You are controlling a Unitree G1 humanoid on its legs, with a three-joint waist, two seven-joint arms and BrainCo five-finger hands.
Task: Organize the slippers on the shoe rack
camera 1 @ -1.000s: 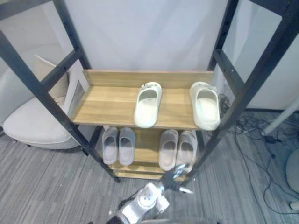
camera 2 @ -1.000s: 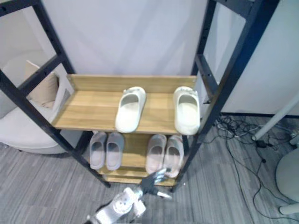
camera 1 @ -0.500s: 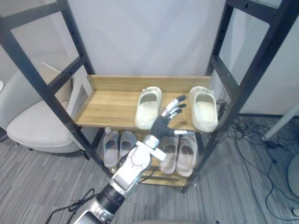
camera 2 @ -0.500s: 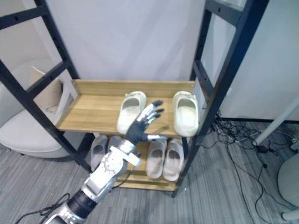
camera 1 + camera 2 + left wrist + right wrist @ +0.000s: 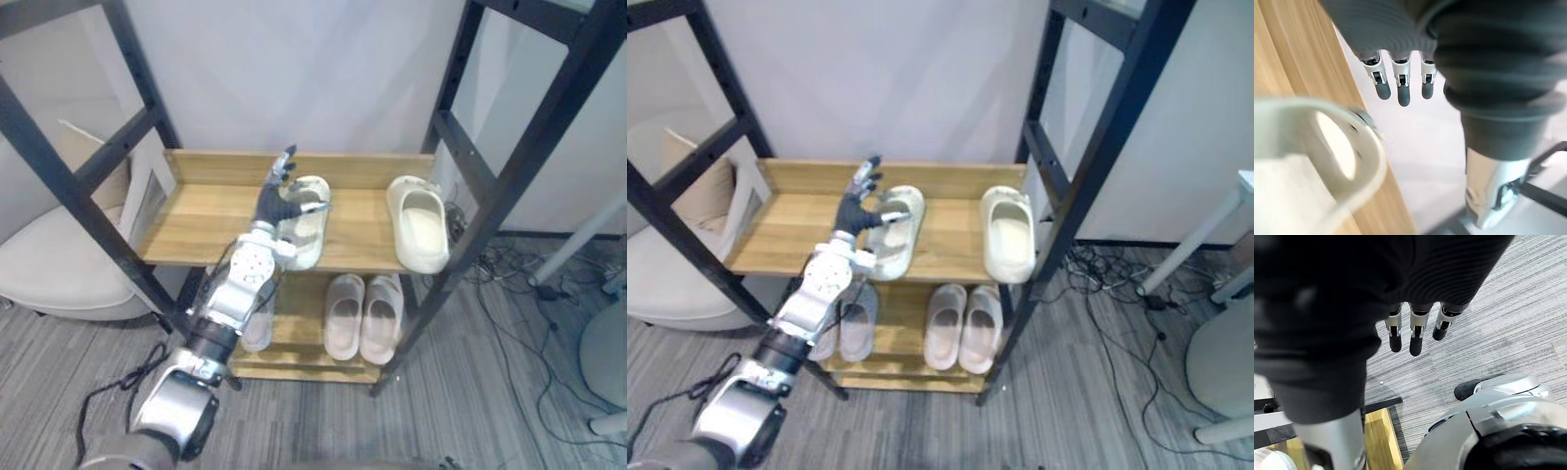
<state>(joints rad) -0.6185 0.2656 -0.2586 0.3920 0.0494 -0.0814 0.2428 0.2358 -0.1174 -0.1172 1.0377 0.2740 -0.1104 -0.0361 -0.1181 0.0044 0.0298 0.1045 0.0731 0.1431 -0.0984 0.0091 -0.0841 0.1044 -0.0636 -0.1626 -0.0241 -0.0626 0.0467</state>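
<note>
The left hand [image 5: 278,201] is hovering over the upper shelf of the shoe rack [image 5: 196,223], fingers straight, thumb spread, holding nothing. Its thumb is above the left white slipper [image 5: 312,235]. The right white slipper [image 5: 421,223] is lying well apart, at the shelf's right end. A grey pair [image 5: 361,318] is sitting on the lower shelf. The right hand [image 5: 1415,339] is hanging above the floor [image 5: 1508,333], fingers straight and empty.
</note>
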